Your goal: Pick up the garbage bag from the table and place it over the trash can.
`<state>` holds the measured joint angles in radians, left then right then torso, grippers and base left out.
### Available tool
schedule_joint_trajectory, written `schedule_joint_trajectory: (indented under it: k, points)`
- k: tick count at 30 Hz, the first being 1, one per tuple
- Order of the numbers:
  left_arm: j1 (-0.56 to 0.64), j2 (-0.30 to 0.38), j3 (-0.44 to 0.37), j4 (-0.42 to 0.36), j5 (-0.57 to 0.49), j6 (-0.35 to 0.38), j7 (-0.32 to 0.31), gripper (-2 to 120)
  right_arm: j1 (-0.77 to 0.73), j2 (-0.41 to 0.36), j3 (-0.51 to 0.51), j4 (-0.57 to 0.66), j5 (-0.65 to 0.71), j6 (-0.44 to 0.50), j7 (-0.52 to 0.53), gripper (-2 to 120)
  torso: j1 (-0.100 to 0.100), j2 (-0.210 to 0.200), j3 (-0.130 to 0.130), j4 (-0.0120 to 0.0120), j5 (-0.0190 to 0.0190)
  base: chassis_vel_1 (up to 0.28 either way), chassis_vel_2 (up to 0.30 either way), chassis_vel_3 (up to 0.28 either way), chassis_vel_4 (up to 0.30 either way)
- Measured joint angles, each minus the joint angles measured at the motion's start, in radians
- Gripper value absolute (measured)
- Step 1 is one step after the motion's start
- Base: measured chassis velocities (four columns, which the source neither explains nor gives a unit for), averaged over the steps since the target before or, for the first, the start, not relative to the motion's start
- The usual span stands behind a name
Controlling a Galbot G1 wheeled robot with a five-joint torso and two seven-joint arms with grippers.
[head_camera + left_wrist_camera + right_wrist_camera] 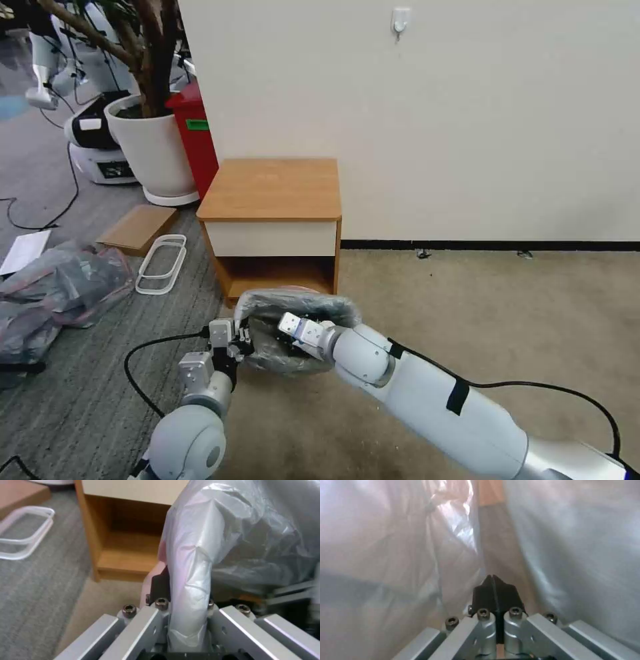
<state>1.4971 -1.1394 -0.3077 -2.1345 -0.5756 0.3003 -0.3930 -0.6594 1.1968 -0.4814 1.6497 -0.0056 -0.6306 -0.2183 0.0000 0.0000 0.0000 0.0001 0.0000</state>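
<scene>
My left gripper (186,605), low and left of centre in the head view, is clamped on a fold of the garbage bag (293,313); the wrist camera shows the film pinched between its fingers. My right gripper (495,592) sits inside the bag with its black pads pressed together; I see no plastic caught between them. The bag hangs open below that right wrist, at centre bottom of the frame, in front of the table (270,190) and off its top. The trash can must be under or behind the plastic; only a bit of its pinkish rim peeks out at the bag's back edge, so I can't judge how far the rim is covered. The mouth stretches side to side between my two grippers, left holding the near-left edge, right pushing from within, so spreading runs along that line.
</scene>
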Motion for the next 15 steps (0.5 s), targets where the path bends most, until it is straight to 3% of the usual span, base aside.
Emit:
schedule_joint_trajectory:
  k: [4, 15]
  points:
    - [0.008, 0.007, -0.014, -0.026, -0.064, 0.018, 0.005, 2, 0.002, 0.0, -0.006, -0.032, 0.048, 0.04, 0.011, 0, 0.0, 0.0, 0.0, 0.0, 0.0, 0.0, 0.0, 0.0, 0.0]
    - [-0.006, 0.016, -0.018, -0.019, -0.109, 0.036, -0.004, 2, 0.016, -0.001, -0.037, 0.008, 0.071, 0.036, 0.02, 0, 0.0, 0.0, 0.0, 0.0, -0.0001, 0.0, 0.0, 0.0, 0.0]
